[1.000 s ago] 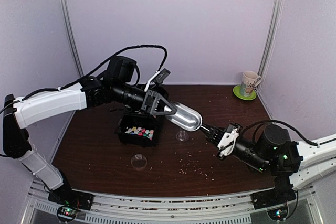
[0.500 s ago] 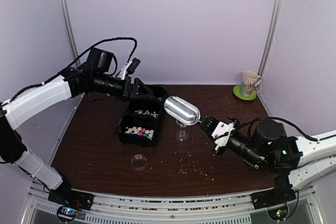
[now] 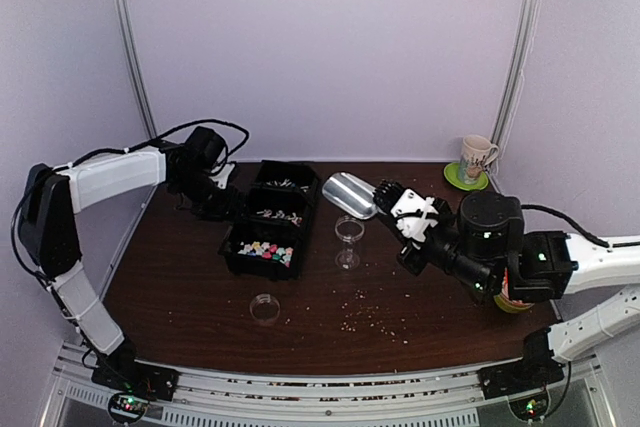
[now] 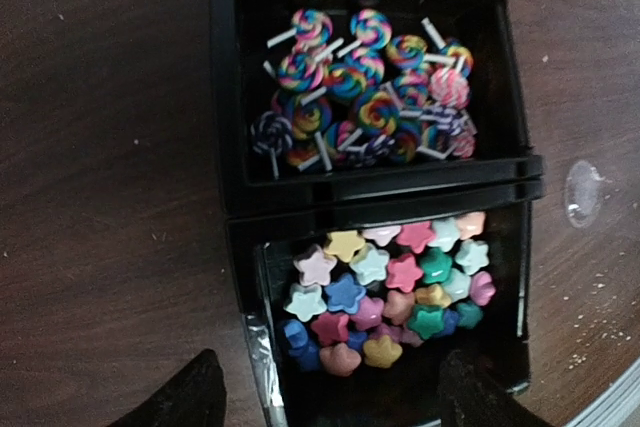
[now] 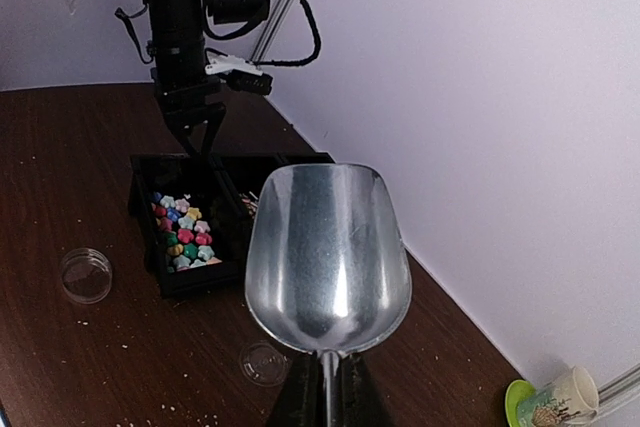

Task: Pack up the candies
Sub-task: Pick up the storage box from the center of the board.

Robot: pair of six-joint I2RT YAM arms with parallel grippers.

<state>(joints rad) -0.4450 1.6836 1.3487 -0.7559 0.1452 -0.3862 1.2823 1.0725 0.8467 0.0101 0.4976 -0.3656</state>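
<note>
The candies lie in a black tray [image 3: 243, 229]: star-shaped sweets [image 4: 385, 292] in the near compartment, striped lollipops [image 4: 365, 97] in the one behind it. The stars also show as small coloured dots [image 3: 265, 249] [image 5: 183, 232]. My left gripper [image 3: 222, 205] [image 4: 330, 409] hangs open at the tray's left side, above the star compartment, holding nothing. My right gripper [image 3: 392, 204] [image 5: 325, 392] is shut on the handle of a metal scoop [image 3: 350, 194] [image 5: 328, 257], which is empty and raised right of the tray. A clear cup [image 3: 347, 237] [image 5: 263, 362] stands below the scoop.
A clear lid [image 3: 265, 307] [image 5: 85, 275] [image 4: 583, 192] lies on the brown table in front of the tray. Pale crumbs [image 3: 370, 319] are scattered near the front. A mug [image 3: 477, 157] on a green saucer [image 3: 460, 179] stands at the back right corner.
My left gripper opened, let go of the scoop's bowl and pulled back left to the tray's side. The right arm moved the scoop slightly toward the back, above the cup.
</note>
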